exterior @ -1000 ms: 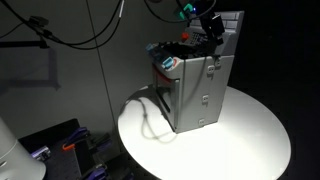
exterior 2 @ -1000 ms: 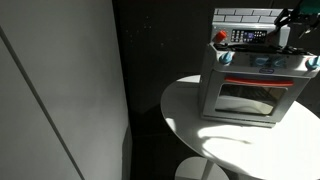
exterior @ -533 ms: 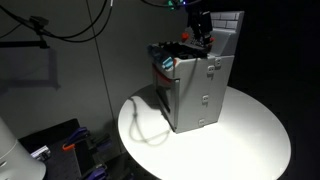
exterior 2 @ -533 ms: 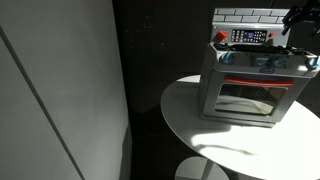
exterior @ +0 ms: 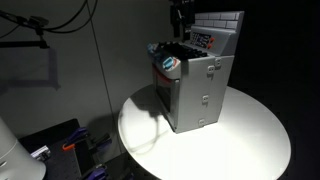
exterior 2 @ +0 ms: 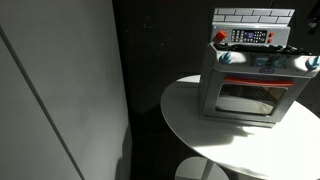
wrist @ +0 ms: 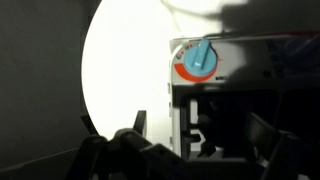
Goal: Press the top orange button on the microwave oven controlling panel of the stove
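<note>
Tool (wrist: 198,128) released, fingers wide apart, gripping nothing. Stove (wrist: 250,90) just ahead of tool, blue knob (wrist: 203,59) beyond fingertips. Panel (exterior 2: 250,37) clear of tool. White desk (wrist: 120,70) alongside.

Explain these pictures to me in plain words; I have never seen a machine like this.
A robot arm with two fingers hangs above a grey toy stove on a round white table. Two cameras stand outside: in the exterior views you see the stove's side and its oven door. The third camera rides on the wrist, looking down past the fingers at a blue knob. The fingers stand apart, holding nothing. The dark button panel sits on the stove's back wall.
</note>
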`<state>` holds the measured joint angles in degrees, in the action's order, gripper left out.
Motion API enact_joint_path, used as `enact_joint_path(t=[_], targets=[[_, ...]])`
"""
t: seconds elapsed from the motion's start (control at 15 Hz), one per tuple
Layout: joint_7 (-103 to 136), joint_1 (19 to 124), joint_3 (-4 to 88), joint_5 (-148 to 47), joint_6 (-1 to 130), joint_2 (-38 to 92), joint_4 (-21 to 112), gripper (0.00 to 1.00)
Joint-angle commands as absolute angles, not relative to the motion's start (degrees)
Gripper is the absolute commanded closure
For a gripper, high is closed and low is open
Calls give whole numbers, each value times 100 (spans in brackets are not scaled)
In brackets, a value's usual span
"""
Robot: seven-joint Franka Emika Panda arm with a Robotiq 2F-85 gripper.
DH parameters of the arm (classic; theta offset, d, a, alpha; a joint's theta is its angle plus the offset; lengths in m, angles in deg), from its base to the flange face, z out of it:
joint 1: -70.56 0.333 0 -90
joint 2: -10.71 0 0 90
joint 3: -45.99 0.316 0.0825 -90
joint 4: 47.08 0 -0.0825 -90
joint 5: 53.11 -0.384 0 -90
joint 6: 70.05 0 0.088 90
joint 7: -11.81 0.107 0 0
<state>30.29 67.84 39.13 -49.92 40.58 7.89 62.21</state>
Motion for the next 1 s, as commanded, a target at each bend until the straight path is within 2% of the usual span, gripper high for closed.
enact_joint_path(t=[0.0, 0.53, 0.93], targets=[[2437, 6674, 3966, -5125, 3228, 194, 6453, 0], [1805, 6629, 3941, -5104, 2202, -748, 6560, 0], [1915, 6614, 4000, -5019, 2166, -667, 6439, 0]])
